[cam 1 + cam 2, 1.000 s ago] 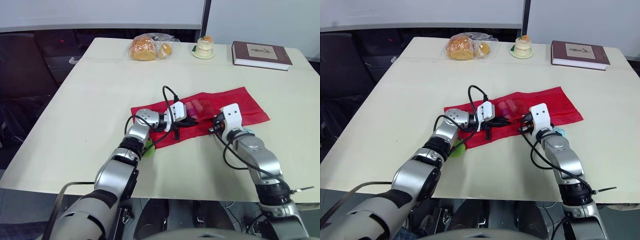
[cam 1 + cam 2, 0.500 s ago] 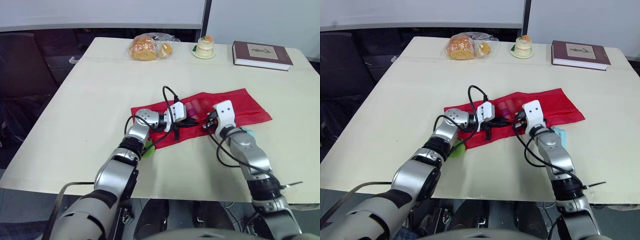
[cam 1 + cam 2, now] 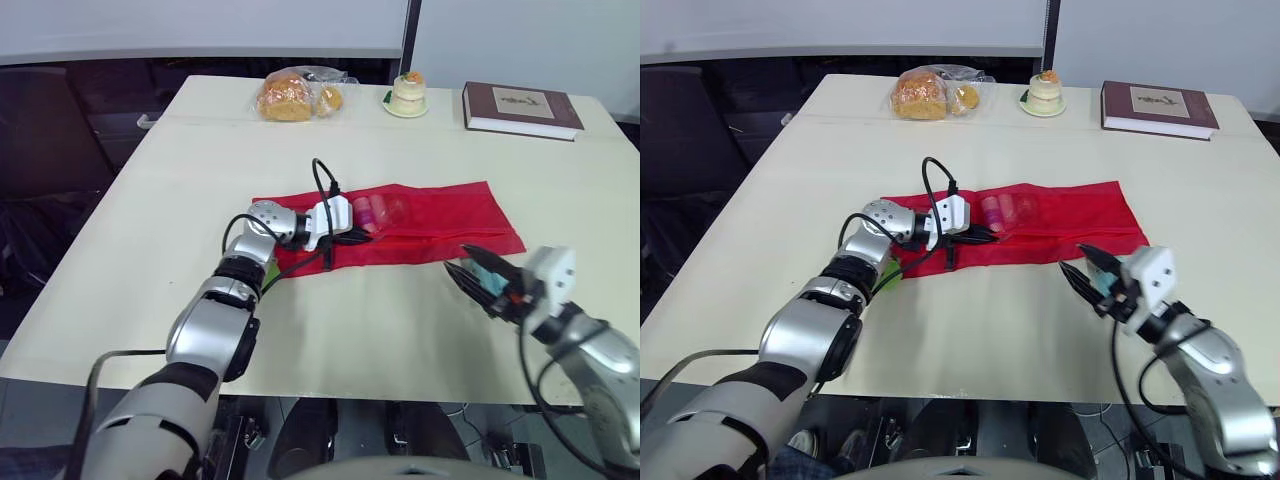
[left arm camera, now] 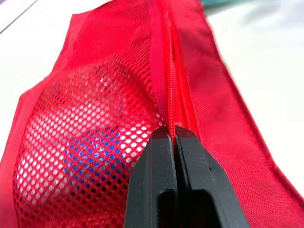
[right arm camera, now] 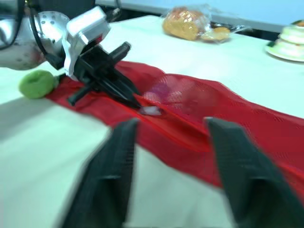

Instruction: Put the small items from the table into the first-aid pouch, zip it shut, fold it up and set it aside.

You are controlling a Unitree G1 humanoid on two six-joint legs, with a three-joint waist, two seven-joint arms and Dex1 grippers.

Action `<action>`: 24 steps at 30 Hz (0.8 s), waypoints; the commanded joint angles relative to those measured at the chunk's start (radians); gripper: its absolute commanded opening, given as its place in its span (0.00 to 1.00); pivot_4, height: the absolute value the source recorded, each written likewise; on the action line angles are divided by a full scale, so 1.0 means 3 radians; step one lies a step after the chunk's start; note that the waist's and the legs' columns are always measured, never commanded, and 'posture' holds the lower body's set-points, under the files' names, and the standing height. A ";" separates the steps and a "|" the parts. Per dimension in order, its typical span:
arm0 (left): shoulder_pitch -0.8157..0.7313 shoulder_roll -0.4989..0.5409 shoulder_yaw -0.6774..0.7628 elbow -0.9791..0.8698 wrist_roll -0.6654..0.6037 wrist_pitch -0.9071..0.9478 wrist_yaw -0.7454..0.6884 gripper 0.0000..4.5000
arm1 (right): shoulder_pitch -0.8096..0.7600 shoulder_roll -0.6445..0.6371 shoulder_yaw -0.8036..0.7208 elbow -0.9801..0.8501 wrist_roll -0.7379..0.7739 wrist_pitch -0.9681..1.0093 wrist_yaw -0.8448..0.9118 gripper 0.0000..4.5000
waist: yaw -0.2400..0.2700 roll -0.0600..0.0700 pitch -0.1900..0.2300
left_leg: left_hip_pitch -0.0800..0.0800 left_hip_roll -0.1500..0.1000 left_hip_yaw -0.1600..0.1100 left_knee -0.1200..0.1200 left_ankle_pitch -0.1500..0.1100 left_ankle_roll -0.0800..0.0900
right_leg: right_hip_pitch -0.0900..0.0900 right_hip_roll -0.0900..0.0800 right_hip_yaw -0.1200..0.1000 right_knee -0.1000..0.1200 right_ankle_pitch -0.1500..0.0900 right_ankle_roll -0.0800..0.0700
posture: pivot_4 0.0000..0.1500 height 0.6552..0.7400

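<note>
My left end effector (image 3: 347, 237) pinches the soft, limp pouch (image 3: 440, 212) at its zipper seam; my right end effector (image 3: 460, 261) hovers open beside the pouch.

First-aid pouch (image 3: 440, 215): red mesh, long, lying flat across mid-table, zipper running lengthwise; pinkish and blue contents show through the mesh (kind unclear).
Green item (image 5: 37, 83): small, rounded, on the table just beside the pouch's left end.
Teal item (image 3: 491, 277): near its right end.

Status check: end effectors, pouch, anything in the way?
Left end effector shut on pouch zipper. Right end effector open, clear of pouch. Green ball outside pouch, by left arm.
</note>
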State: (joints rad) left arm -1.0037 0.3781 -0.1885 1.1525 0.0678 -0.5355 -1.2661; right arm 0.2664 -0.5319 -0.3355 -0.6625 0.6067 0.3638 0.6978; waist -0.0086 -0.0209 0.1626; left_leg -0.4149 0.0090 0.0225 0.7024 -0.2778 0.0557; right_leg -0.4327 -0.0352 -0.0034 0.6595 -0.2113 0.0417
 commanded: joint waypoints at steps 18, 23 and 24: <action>-0.0053 0.0222 0.0220 -0.0046 -0.0138 0.0292 -0.0314 0.70 | 0.0898 -0.0369 -0.1400 -0.0452 0.1167 -0.0054 0.0466 1.00 | 0.0042 0.0000 0.0000 | 0.0000 0.0002 0.0001 0.0000 0.0000 0.0000 | 0.0001 0.0000 0.0001 -0.0001 -0.0001 0.0000 | 1.00 0.87; 0.0004 0.0193 0.0288 -0.0368 -0.0323 0.0540 -0.0502 0.99 | 0.0905 -0.0406 -0.1426 -0.0468 0.1212 -0.0041 0.0451 1.00 | 0.0079 0.0000 0.0000 | -0.0001 0.0002 0.0002 0.0001 0.0000 0.0000 | 0.0001 -0.0001 0.0002 -0.0001 -0.0001 0.0000 | 1.00 0.87; 0.0026 0.0140 0.0304 -0.0519 -0.0390 0.0670 -0.0521 0.99 | 0.0896 -0.0413 -0.1417 -0.0473 0.1210 -0.0042 0.0438 1.00 | 0.0081 0.0000 0.0000 | -0.0001 0.0002 0.0002 0.0001 0.0000 0.0000 | 0.0001 -0.0001 0.0002 -0.0002 -0.0001 0.0000 | 1.00 0.87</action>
State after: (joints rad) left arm -0.9983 0.4370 -0.1183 1.0759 -0.0030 -0.3817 -1.4036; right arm 0.5355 -0.6453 -0.7353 -0.7758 0.9506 0.3619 0.8356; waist 0.0157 -0.0210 0.1627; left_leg -0.4151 0.0095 0.0232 0.7027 -0.2779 0.0557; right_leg -0.4323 -0.0356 -0.0028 0.6590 -0.2115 0.0417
